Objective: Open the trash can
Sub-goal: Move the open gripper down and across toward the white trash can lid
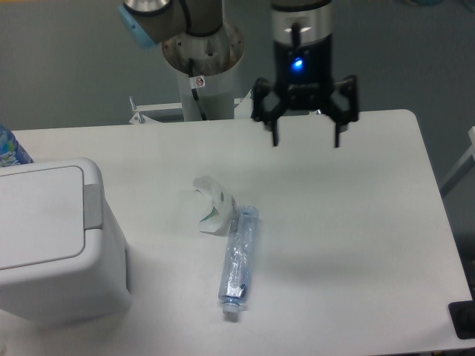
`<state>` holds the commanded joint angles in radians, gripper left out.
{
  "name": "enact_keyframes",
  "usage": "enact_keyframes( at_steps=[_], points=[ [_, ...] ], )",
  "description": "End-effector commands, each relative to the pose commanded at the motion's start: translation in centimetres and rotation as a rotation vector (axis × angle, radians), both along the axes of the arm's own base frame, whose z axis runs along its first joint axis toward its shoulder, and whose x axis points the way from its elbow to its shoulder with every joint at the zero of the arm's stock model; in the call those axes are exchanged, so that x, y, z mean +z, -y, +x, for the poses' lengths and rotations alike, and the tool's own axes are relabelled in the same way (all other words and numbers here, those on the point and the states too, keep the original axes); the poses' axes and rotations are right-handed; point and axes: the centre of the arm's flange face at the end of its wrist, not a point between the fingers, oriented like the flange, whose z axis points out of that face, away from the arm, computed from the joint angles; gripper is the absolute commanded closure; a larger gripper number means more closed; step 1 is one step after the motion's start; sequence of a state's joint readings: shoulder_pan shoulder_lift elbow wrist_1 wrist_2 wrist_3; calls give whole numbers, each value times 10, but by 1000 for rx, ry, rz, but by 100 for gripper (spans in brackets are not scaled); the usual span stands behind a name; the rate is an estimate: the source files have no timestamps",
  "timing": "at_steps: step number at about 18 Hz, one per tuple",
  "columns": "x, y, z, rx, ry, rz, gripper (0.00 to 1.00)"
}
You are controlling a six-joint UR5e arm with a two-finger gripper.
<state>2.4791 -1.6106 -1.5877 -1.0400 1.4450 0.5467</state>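
Observation:
The trash can [52, 241] is a large white boxy bin at the table's front left, lid flat and closed, with a grey push-tab [92, 205] on the lid's right edge. My gripper [305, 138] hangs open above the back middle of the table, fingers pointing down with nothing between them. It is far to the right of the bin and higher than it.
A crumpled white paper scrap [213, 205] and a squashed clear plastic bottle [238, 261] lie mid-table between gripper and bin. A blue-labelled bottle [10, 150] peeks in at the left edge behind the bin. The arm's base [200, 67] stands behind the table.

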Motion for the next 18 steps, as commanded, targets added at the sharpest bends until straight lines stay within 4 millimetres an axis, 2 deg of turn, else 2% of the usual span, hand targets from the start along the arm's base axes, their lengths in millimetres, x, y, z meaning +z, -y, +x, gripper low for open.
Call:
enact_keyframes(
  at_steps=[3,5,10,14,18],
  points=[
    [-21,-32,19,102,94,28,0],
    [-19,-37,17,167,101,77,0],
    [-25,-59,35,281,171,142,0],
    [-28,-75,51,271,228,177,0],
    [-23,-87,72,231,267,204,0]
  ],
)
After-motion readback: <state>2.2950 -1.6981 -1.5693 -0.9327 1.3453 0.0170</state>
